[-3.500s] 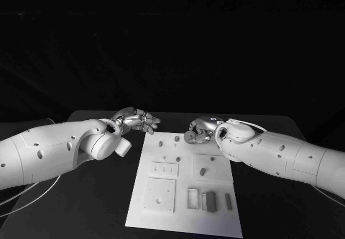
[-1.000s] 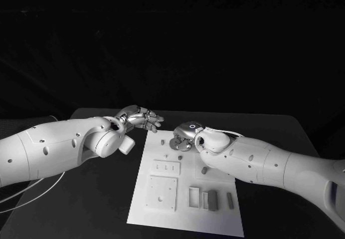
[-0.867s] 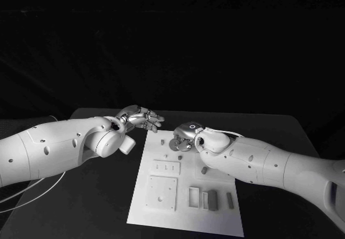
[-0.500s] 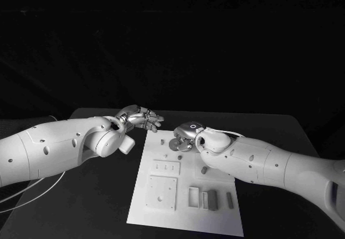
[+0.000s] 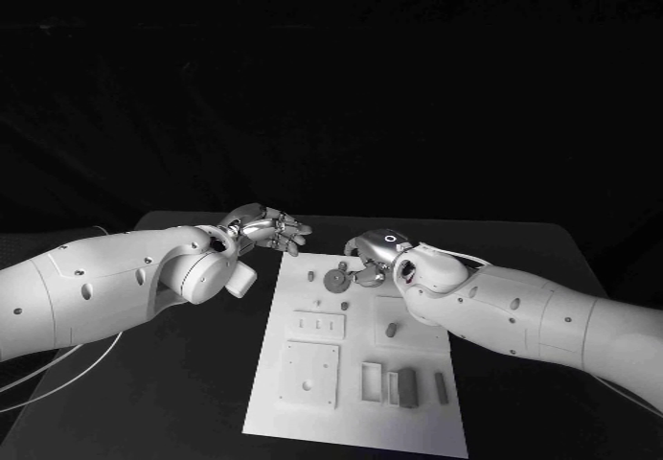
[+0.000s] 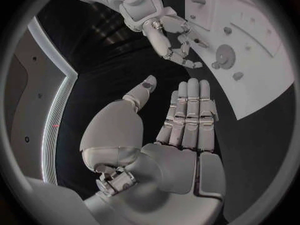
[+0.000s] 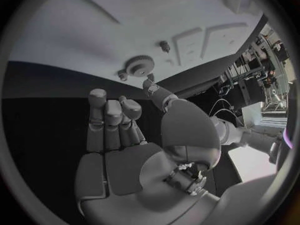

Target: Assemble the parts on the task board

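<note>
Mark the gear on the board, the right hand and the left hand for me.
gear (image 5: 336, 280), head view, on its flat round face.
right hand (image 5: 371, 261), head view, on the middle of the hand.
left hand (image 5: 271, 230), head view, on the middle of the hand.

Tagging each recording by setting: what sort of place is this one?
Probably a robotics lab test bench: a black table against a dark backdrop, a white task board with small grey parts such as a toothed gear, and equipment racks with cables behind.

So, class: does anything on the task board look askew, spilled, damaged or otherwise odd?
Nothing stands out. The gear lies flat near the far end of the task board, and both the right hand and left hand hold nothing.
</note>
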